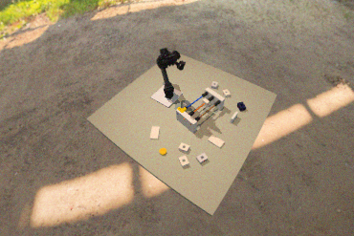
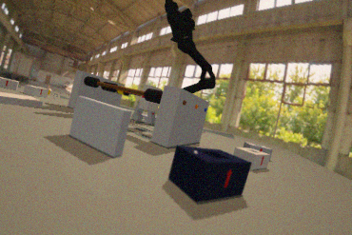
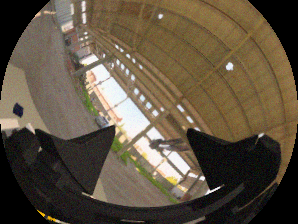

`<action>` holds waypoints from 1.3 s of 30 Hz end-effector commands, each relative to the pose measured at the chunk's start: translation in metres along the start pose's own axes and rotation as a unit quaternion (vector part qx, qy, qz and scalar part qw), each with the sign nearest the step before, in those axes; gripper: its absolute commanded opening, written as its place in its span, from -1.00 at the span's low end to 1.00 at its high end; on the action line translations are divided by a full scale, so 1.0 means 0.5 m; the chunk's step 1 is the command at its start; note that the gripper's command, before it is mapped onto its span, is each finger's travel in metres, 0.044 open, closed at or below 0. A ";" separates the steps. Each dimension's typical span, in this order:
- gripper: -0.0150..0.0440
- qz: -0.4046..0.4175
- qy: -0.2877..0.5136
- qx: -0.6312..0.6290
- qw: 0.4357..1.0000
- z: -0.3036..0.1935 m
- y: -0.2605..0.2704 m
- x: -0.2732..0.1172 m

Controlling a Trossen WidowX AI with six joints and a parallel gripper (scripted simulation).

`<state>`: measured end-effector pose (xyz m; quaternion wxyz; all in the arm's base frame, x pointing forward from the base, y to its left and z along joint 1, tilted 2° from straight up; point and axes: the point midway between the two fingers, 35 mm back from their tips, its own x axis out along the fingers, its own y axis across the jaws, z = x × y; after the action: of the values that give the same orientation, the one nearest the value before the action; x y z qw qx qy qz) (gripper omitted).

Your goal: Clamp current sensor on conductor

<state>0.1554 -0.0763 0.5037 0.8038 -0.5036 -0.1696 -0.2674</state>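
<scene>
A dark-blue block with a red arrow on one side stands on the table. I cannot tell whether it is the open sensor. The conductors run between two pale end blocks: a blue conductor, an orange one and a brown one. The LOAD marking cannot be read. My gripper is open, with nothing between its fingers. It is raised high above the table, away from the blocks and conductors.
A pale upright plate stands beside the conductor rack. Several small pale blocks lie about, one near the front. A yellow disc and flat pale pieces lie on the mat. A yellow part is at the rack's near end.
</scene>
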 end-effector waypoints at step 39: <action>1.00 0.222 0.610 0.383 0.658 -0.345 0.465 -0.123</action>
<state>0.2965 -0.0906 0.2640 0.9625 0.0359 0.2251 -0.1473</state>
